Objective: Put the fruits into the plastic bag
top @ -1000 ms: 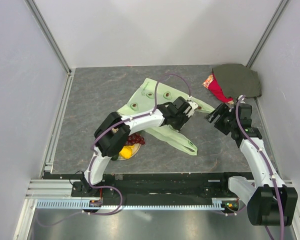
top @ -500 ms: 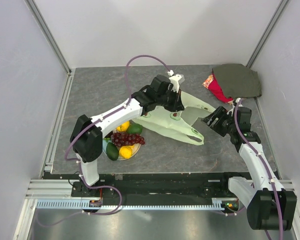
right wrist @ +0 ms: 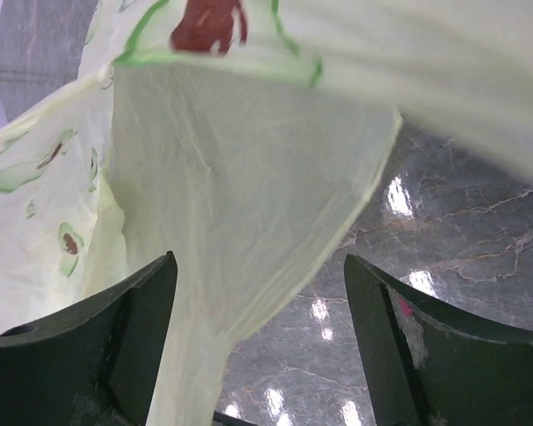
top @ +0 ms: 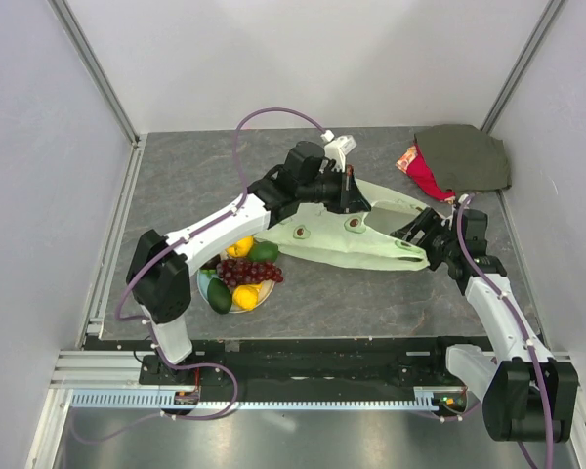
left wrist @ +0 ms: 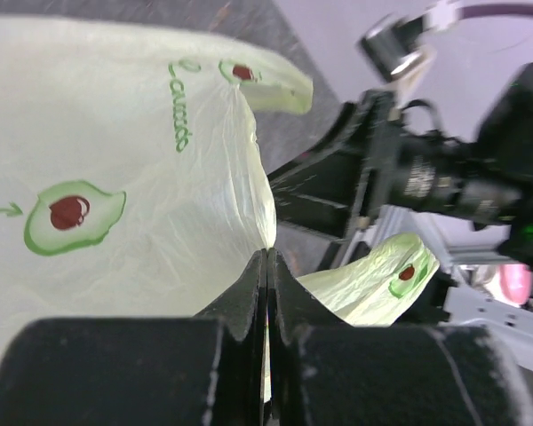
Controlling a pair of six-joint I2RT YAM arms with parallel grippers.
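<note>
Left gripper (left wrist: 266,302) clamps the plastic bag (left wrist: 115,133) — right gripper (right wrist: 259,311) gapes wide around it.

This looks like a robotics lab test cell rather than a home or shop. Plain white panel walls (top: 303,59) framed by aluminium struts (top: 95,73) box in a dark, stone-patterned bench (top: 176,186). The left arm (top: 215,222) and right arm (top: 495,303) are bolted to a black rail (top: 313,357) at its near edge. Below it runs a perforated metal strip (top: 273,399), probably a cable tray.
</note>
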